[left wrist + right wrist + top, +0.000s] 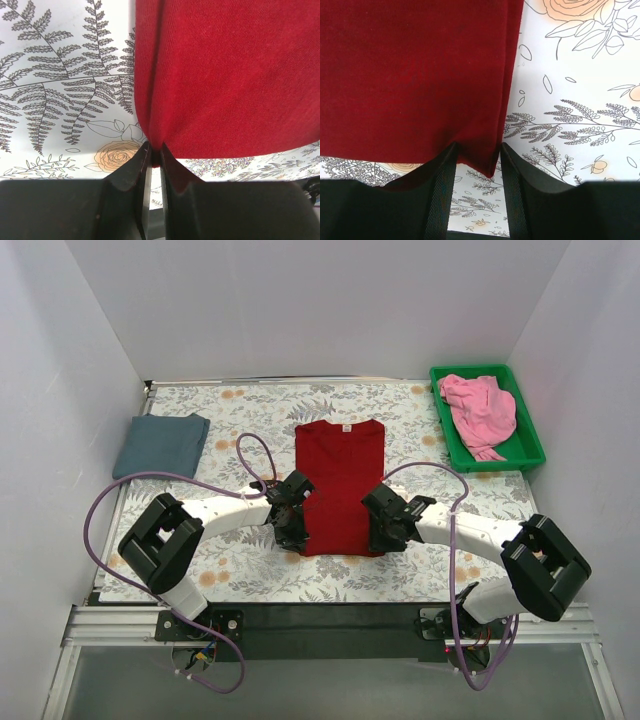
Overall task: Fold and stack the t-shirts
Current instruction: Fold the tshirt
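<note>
A dark red t-shirt (340, 475) lay flat in the middle of a floral-patterned tabletop (230, 570). It was folded into a long narrow rectangle with its sleeves tucked out of sight and its collar at the far end. The cloth looked smooth, apart from a small pucker at the near left corner. There the left fingers (125, 200) were clenched on the hem, pinching a fold of red fabric. At the near right corner the right fingers (435, 200) stood apart, straddling the tip of the cloth without gripping it. A slate blue-grey t-shirt (160, 443) sat folded at the far left of the tabletop. A pink t-shirt (482, 412) lay crumpled in a green bin (446, 435) at the far right.
</note>
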